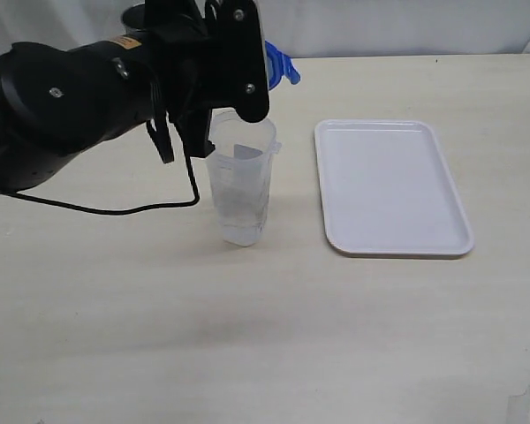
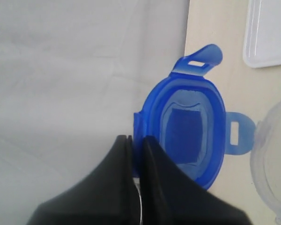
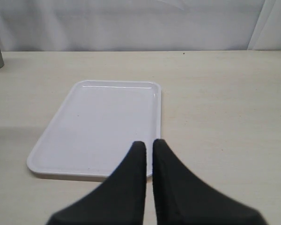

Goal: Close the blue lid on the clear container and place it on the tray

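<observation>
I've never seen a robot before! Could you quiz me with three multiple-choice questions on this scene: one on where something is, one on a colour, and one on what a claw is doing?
1. Where is the clear container relative to the white tray? A on it; B beside it, on the table; C under it.
2. What colour is the lid? A blue; B red; C green.
3. What is the left claw doing? A standing wide open; B gripping the container; C gripping the lid's edge.
Answers: 1 B, the tray lies bare and the container stands apart from it; 2 A, it is plainly bright blue; 3 C, the claw pinches the lid's rim.
</observation>
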Available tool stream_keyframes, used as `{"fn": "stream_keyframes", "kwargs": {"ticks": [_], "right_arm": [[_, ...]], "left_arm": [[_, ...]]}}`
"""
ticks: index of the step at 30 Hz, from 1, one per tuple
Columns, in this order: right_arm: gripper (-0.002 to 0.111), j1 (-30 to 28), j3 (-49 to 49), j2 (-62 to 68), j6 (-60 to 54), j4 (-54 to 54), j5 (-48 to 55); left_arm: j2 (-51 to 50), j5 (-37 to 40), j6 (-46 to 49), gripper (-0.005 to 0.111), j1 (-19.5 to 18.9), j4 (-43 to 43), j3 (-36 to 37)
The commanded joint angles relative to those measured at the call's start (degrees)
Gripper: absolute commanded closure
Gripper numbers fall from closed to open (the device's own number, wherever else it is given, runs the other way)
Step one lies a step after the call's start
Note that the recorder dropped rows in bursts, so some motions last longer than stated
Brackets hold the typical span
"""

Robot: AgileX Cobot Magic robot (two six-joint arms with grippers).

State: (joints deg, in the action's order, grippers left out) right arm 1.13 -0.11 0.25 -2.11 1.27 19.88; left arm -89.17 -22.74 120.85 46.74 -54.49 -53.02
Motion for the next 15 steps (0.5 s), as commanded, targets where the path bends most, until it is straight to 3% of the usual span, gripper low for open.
{"fn": "stream_keyframes", "kwargs": {"ticks": [1,15], "right_arm": [[0.103,-0.34,0.11,-0.25,0.02,-0.48,-0.11],[0.103,-0.34,0.11,-0.25,0.02,-0.48,-0.11]], "left_arm": [[0.49,-0.21,0.57,0.107,0.61,-1.13,0.22],[0.49,2.73,0.57,0.107,0.61,-2.16,0.22]]}}
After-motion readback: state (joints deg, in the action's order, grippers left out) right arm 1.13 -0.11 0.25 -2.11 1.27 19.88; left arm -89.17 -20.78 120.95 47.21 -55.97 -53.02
